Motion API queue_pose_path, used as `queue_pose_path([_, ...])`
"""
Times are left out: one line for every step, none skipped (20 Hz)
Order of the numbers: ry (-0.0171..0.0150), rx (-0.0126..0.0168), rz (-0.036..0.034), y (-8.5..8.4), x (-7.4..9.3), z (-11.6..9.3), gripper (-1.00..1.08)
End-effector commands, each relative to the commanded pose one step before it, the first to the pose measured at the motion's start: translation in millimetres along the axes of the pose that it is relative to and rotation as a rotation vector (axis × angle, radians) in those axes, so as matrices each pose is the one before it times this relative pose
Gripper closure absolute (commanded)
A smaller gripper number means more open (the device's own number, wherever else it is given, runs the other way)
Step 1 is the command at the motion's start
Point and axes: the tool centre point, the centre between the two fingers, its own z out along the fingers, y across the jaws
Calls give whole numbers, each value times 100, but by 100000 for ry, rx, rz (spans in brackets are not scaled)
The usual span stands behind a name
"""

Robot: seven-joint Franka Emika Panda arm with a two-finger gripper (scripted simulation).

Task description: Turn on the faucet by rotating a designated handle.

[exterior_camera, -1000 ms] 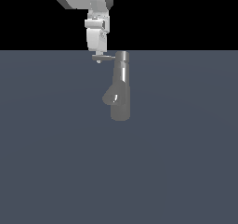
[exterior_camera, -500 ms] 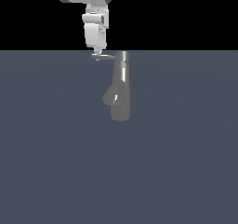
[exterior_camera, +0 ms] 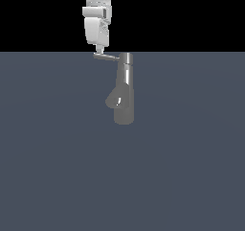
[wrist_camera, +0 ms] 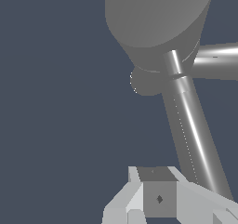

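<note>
The faucet [exterior_camera: 125, 88] is a glossy grey upright column with a stubby spout [exterior_camera: 115, 99] low on the exterior view's left. The handle [exterior_camera: 106, 57] is a thin rod sticking out from the top cap toward the exterior view's left. My gripper [exterior_camera: 99, 49] hangs straight down over the handle's outer end, shut with nothing between its fingers, its tip right at the rod's end. In the wrist view the faucet's cap [wrist_camera: 155, 18] fills the upper part. The handle [wrist_camera: 193, 135] runs from the cap to just beside my gripper [wrist_camera: 159, 199].
The faucet stands on a flat dark blue-grey surface [exterior_camera: 191, 167]. Nothing else shows on it, and the background behind the arm is black.
My gripper has moved upward in the exterior view. The handle's outer end has swung with it, from about level with its joint at the cap to slightly higher than that joint.
</note>
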Motion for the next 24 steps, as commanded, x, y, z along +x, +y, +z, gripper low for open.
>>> queue_pose_path([336,-2432,-300,1069,-195,843,108])
queue_pose_path([0,0,0,218,-10,-89,108])
queue_pose_path([0,0,0,219,-10,-90,108])
queue_pose_path([0,0,0,220,-10,-91,108])
queue_pose_path([0,0,0,222,-10,-91,108])
queue_pose_path([0,0,0,223,-10,-92,108])
queue_pose_path([0,0,0,224,-11,-93,108])
queue_pose_path([0,0,0,225,-11,-93,108])
queue_pose_path([48,10,49,221,6,-92,108])
queue_pose_path([0,0,0,227,-11,-95,108])
queue_pose_path([0,0,0,228,-11,-95,108])
queue_pose_path([0,0,0,229,-11,-96,108])
queue_pose_path([0,0,0,229,-12,-97,108])
queue_pose_path([0,0,0,0,0,0,108])
queue_pose_path([89,1955,1322,-783,971,-694,108])
queue_pose_path([-4,-57,-39,213,157,-66,108])
queue_pose_path([-4,-57,-39,215,158,-67,108])
queue_pose_path([-4,-57,-39,216,160,-67,108])
queue_pose_path([-5,-81,-55,213,151,-53,108])
queue_pose_path([-4,-57,-39,219,162,-69,108])
queue_pose_path([-3,-57,-39,220,163,-69,108])
queue_pose_path([-3,-57,-39,222,164,-70,108])
queue_pose_path([-3,-57,-39,223,165,-71,108])
queue_pose_path([-5,-81,-55,219,157,-57,108])
